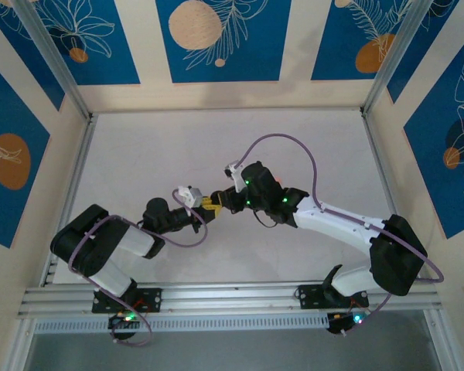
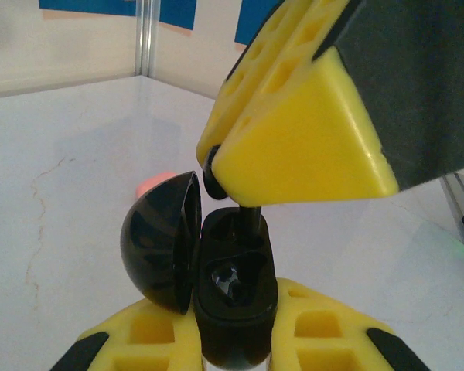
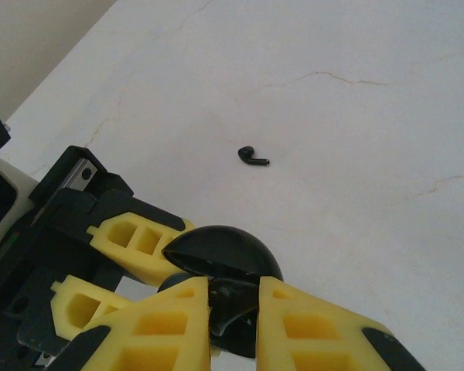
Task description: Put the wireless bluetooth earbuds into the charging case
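1. The left gripper [image 2: 236, 344] has its jaws pressed onto the sides of the black case [image 2: 236, 290]. It holds the case over the middle of the table [image 1: 139, 154], a little toward the near edge. The lid [image 2: 162, 239] is swung open to one side, so the sockets are exposed.
2. The right gripper [image 3: 233, 309] meets the case from above, its jaws pinching a black earbud [image 2: 213, 174]. The stem points down into the mouth of the case and the head sits above the rim. I judge this earbud to be partway in and not seated.
3. The socket facing the left wrist camera looks glossy and empty, so no earbud appears to be stowed yet.
4. A second black earbud [image 3: 253, 158] lies loose on the bare table, well apart from the case, beyond the lid in the right wrist view.
5. A pink shape [image 2: 151, 184] shows on the table just behind the lid. It is too blurred to tell whether it is an earbud or something else.
6. The task seems to be at an early stage, with the first insertion under way. What is left is to press this earbud home and let go, then fetch the loose black one. Any pink earbuds also remain to be dealt with.
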Controlling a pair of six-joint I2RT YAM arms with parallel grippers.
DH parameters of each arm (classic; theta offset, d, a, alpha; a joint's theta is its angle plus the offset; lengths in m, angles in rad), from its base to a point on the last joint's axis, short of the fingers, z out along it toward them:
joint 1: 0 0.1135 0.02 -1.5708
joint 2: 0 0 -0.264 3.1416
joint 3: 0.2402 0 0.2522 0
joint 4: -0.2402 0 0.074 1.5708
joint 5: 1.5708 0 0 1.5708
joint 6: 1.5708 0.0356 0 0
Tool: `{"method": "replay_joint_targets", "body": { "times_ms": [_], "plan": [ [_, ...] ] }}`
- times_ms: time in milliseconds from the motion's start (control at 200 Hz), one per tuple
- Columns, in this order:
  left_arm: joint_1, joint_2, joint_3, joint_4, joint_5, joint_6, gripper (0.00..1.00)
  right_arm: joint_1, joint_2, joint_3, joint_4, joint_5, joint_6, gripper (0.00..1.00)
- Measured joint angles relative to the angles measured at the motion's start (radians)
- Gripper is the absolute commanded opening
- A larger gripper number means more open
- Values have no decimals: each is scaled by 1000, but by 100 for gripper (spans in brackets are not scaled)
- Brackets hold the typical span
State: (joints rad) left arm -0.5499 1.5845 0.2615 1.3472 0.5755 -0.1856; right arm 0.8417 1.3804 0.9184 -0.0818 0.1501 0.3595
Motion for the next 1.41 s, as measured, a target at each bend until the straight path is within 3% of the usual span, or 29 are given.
{"method": "replay_joint_targets", "body": {
  "times_ms": [335, 610, 775, 1060, 1255, 1405],
  "plan": [
    [-3, -6, 0, -1, 9, 0, 12, 9, 0, 3, -23, -6, -43, 20],
    [-4, -14, 0, -2, 14, 0, 12, 8, -4, 11, -44, -31, -39, 43],
    [-4, -37, 0, -1, 14, 1, 12, -36, -52, -6, -27, -107, 3, 57],
    [-4, -70, 0, -5, 8, 5, 12, -174, -180, -39, 11, -310, 113, 51],
    [-4, -82, -1, -17, 8, 20, 12, -192, -170, 3, -120, -363, 165, 39],
    [-4, -85, -1, -27, 20, 39, 12, -190, -132, 60, -206, -372, 172, 38]
  ]
}}
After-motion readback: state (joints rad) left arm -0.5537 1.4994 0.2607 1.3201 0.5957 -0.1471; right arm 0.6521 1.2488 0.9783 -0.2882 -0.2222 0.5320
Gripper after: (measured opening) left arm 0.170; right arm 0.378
